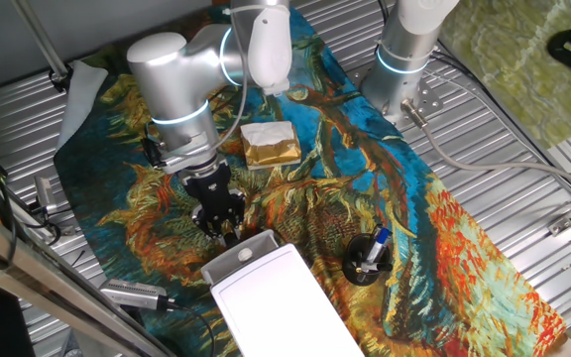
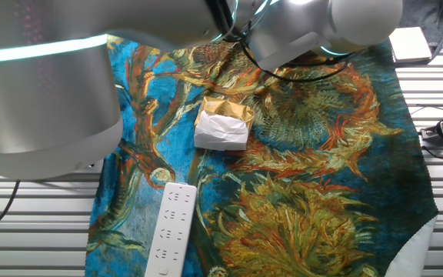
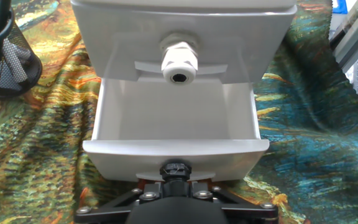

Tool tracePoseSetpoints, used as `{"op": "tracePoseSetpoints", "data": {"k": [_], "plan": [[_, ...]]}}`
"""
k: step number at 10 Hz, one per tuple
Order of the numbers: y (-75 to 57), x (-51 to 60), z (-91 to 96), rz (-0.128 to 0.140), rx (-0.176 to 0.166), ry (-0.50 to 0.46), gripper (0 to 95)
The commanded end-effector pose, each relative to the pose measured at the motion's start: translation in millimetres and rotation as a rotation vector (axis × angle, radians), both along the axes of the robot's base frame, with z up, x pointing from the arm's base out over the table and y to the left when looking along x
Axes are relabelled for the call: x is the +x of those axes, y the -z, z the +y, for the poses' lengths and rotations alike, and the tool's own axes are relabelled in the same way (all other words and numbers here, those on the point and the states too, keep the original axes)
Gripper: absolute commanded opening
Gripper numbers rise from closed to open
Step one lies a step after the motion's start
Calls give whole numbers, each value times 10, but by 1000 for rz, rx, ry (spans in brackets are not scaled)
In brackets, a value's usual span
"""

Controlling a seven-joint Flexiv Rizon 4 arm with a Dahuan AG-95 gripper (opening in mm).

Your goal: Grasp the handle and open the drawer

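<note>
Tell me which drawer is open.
The lower drawer, pulled out with its tray showing; the upper drawer sits shut, its white knob free.

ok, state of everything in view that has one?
lower drawer: pulled open, empty
upper drawer: shut
knob on upper drawer: untouched
pincer: at lower drawer's front; nearly shut
pen holder: upright, pen inside

Slatted metal table (image 1: 523, 213) wears a painted cloth (image 1: 434, 228); on the cloth sit the white box (image 1: 276, 297), a white-gold block (image 1: 269, 144), black pen holder (image 1: 367, 260), and white bar (image 2: 169, 229).
</note>
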State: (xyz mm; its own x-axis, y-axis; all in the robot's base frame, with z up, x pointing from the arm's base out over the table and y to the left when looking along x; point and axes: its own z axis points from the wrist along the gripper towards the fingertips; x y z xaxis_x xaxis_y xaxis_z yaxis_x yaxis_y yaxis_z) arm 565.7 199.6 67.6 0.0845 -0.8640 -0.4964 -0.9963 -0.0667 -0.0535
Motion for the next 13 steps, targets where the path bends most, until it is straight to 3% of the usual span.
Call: {"op": "tracePoseSetpoints", "data": {"k": [1,10,11,13], "plan": [[-8,4,-10,-1,-2,-3,0],[-1,6,-12,5,-14,8,0],[0,5,-11,2,-13,2,380],[-2,5,-10,-7,-14,-13,760]]}}
